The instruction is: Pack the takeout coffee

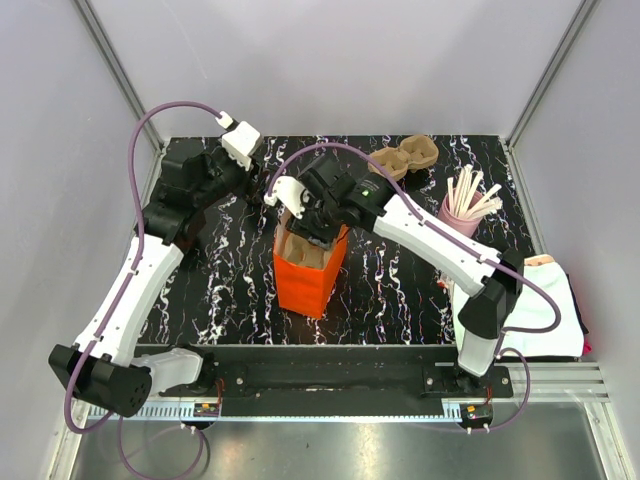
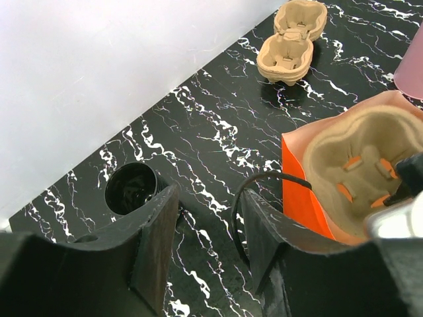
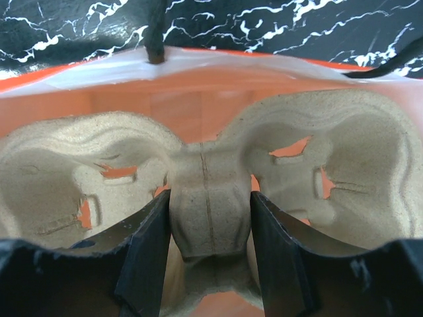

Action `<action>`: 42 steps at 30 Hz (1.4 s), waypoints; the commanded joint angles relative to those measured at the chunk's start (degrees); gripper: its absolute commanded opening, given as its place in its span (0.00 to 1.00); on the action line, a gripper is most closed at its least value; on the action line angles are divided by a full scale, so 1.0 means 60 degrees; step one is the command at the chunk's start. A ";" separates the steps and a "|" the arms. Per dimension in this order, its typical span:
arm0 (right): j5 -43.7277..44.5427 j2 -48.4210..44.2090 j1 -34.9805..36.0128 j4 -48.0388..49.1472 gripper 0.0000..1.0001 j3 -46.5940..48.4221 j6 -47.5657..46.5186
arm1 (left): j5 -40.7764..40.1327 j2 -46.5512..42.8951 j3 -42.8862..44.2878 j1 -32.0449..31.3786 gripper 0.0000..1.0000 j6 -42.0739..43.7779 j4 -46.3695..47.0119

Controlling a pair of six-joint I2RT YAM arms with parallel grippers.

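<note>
Walls (image 1: 350,60) of pale grey panel close the room on three sides, with metal posts in the far corners. Between them lies the surface (image 1: 400,290), black with white marble veining. A white cloth (image 1: 560,310) lies on its front right corner. An orange paper bag (image 1: 305,280) stands upright at the centre, mouth open. A brown pulp tray (image 3: 330,178) sits in that mouth, and the right hand (image 3: 211,257) grips its middle ridge, one finger on each side. A second pulp tray (image 1: 405,157) lies between 1 and 2 o'clock from the bag, well apart. A pink cup (image 1: 458,218) of white sticks (image 1: 470,195) stands at 3 o'clock. The left hand (image 2: 208,244) hovers at 11 o'clock from the bag, jaws half wide, holding nothing. The bag's black cord handle (image 2: 264,177) loops just beside one finger. The takeout coffee (image 2: 131,187), small and black, sits on the surface at 10 o'clock from that hand, just beside it and near the wall.
</note>
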 commanded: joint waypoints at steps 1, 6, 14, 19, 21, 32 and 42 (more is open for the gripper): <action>-0.0468 0.0129 -0.0025 -0.0260 0.55 0.0398 0.0265 | -0.0122 -0.0257 -0.0042 0.0012 0.48 -0.0005 0.0530; -0.0484 0.0275 -0.0054 -0.0173 0.56 0.0149 0.0353 | -0.0136 -0.0315 -0.0101 0.0012 0.47 0.0024 0.0515; -0.0717 0.0144 -0.0201 0.0632 0.56 -0.0510 0.0500 | -0.0136 -0.0403 -0.0189 -0.0003 0.47 0.0068 0.0530; -0.0864 0.0261 -0.0333 0.0765 0.56 -0.0716 0.0602 | -0.0166 -0.0403 -0.0218 -0.0003 0.47 0.0083 0.0530; -0.0850 0.0247 -0.0333 0.0838 0.56 -0.0803 0.0602 | -0.0151 -0.0403 -0.0218 -0.0017 0.47 0.0098 0.0530; -0.0718 0.0012 -0.0347 0.0941 0.77 -0.0570 0.0442 | -0.0180 -0.0330 -0.0174 -0.0047 0.47 0.0127 0.0515; -0.0484 -0.0369 -0.0347 0.0355 0.92 0.0645 0.0178 | -0.0151 -0.0272 -0.0086 -0.0090 0.47 0.0127 0.0427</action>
